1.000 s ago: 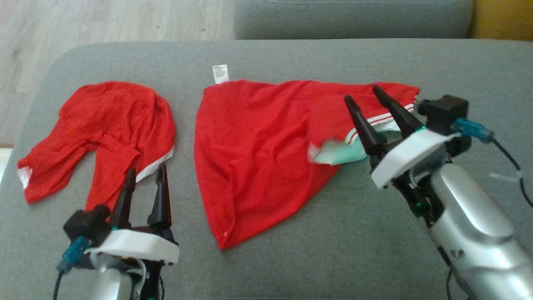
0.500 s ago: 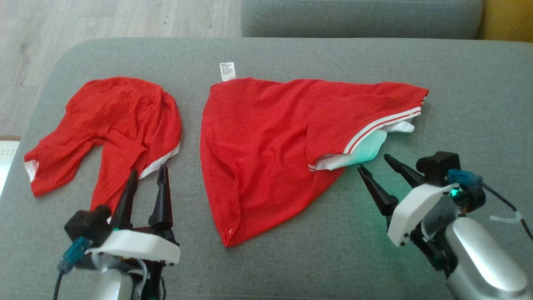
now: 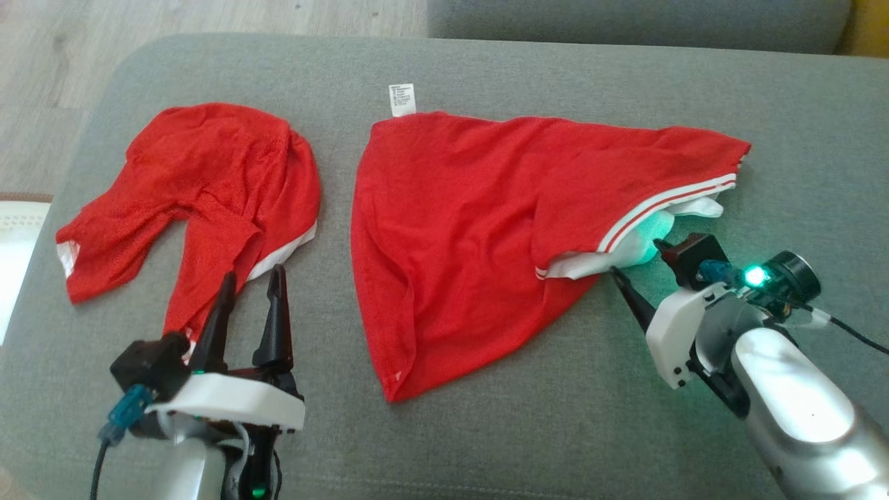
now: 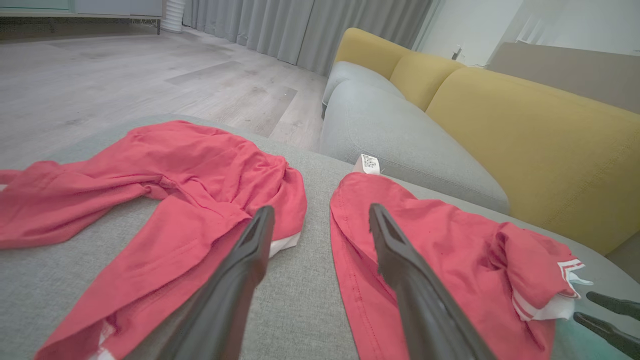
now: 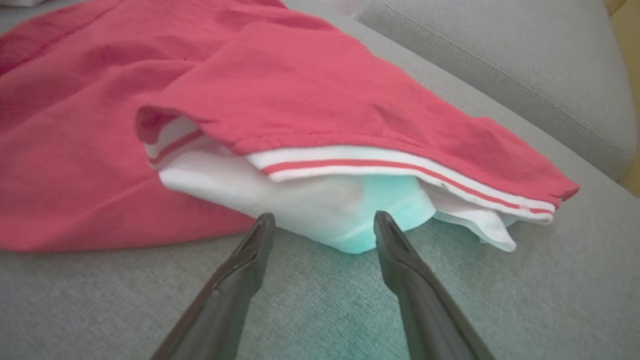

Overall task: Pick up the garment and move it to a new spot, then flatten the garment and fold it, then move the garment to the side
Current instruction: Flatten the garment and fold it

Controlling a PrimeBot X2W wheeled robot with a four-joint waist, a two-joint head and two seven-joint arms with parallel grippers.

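Grey cushion [image 3: 500, 430] carries the red garment [image 3: 465, 229]; right gripper [image 5: 322, 217], spread wide and empty, tips just beside its white hem [image 5: 300, 200] at right; left gripper [image 3: 251, 278] likewise spread.

**Surface materials and finishes.**
Matt red knit cloth, white ribbed trim: garment [image 3: 458, 229]; coarse grey weave: cushion [image 3: 555, 417]; pale wood: floor [image 3: 55, 55]; glossy silver: right forearm [image 3: 799, 410].

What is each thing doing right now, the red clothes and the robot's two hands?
Big red garment: spread on the cushion, wrinkled, not folded.
Other red garment: crumpled, lying loose.
Left gripper: open, holding nothing.
Right gripper: open, holding nothing, tips near the white hem.
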